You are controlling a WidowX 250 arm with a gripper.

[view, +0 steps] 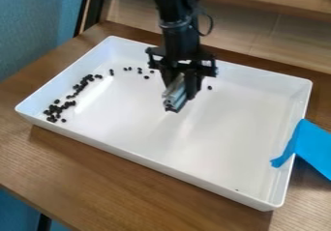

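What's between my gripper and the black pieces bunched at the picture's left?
Between the gripper and those black pieces, the white tray's floor is bare, as the camera view shows.

Tray [213, 128]: white, on wooden counter [97, 165]
Black pieces [53, 108]: scattered near left and far walls
Gripper [176, 102]: black, above tray
Blue strip [313, 145]: over right rim
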